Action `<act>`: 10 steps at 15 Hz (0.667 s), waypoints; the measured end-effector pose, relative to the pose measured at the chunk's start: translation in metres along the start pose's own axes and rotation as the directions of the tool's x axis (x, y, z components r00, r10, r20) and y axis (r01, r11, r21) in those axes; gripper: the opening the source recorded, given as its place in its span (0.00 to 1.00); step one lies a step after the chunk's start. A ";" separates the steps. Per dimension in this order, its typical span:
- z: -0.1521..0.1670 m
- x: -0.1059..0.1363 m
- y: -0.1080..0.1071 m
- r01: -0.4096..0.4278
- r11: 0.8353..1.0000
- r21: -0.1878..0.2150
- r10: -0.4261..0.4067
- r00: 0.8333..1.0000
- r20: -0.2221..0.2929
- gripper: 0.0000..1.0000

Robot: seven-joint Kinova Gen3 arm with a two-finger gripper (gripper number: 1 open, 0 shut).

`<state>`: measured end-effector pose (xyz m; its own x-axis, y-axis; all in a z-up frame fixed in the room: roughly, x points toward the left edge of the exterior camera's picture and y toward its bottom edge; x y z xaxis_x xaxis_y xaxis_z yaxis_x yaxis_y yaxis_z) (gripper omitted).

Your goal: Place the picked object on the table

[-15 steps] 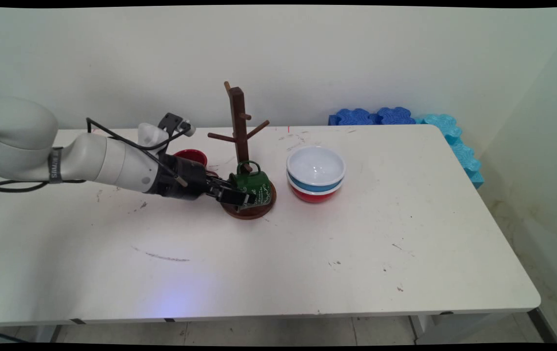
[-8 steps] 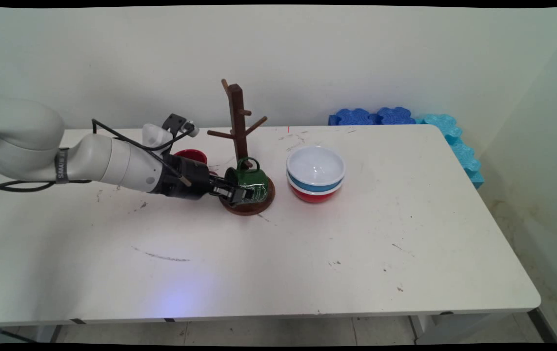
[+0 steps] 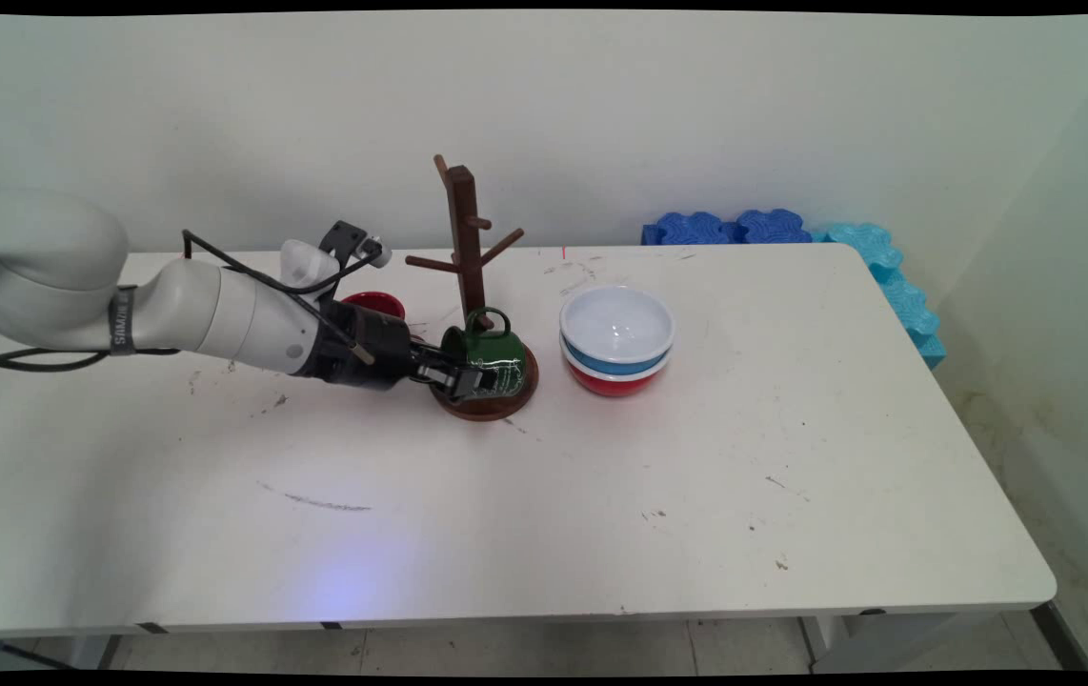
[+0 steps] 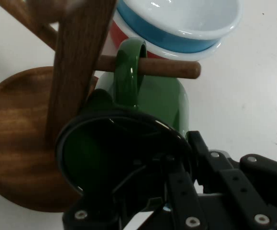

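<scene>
A green mug (image 3: pixel 493 349) hangs low on a dark wooden mug tree (image 3: pixel 465 238), just above the tree's round base (image 3: pixel 506 405). In the hand view the green mug's (image 4: pixel 162 100) handle loops over a short peg (image 4: pixel 169 68) beside the post (image 4: pixel 78 62). My gripper (image 3: pixel 466 379) comes in from the left and is shut on the mug's rim, one finger inside the mug and one outside. In the hand view the gripper (image 4: pixel 183 160) fills the bottom right.
A stack of bowls (image 3: pixel 616 329), white over blue over red, stands just right of the tree. A red mug (image 3: pixel 374 305) sits behind my wrist. Blue foam blocks (image 3: pixel 773 227) line the table's far right corner.
The mug, with my gripper on it, has shifted slightly left and back, and the tree's base has slid with it. Between half a second ago and now, almost nothing moved.
</scene>
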<state>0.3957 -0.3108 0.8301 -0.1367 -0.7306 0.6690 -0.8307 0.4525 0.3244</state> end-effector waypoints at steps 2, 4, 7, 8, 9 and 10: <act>-0.001 0.001 0.001 -0.010 1.000 -0.005 0.010 1.000 0.002 0.00; -0.003 0.002 0.003 -0.023 1.000 -0.012 0.023 1.000 0.004 0.00; -0.006 0.005 0.005 -0.043 0.999 -0.020 0.043 0.999 0.006 0.00; -0.007 0.006 0.006 -0.047 0.999 -0.022 0.047 0.999 0.006 0.00; -0.008 0.007 0.007 -0.053 0.998 -0.026 0.054 0.999 0.007 0.00; -0.009 0.007 0.008 -0.059 0.998 -0.029 0.059 0.998 0.007 0.00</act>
<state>0.3929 -0.3078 0.8437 -0.1897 -0.7063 0.6821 -0.8052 0.5094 0.3036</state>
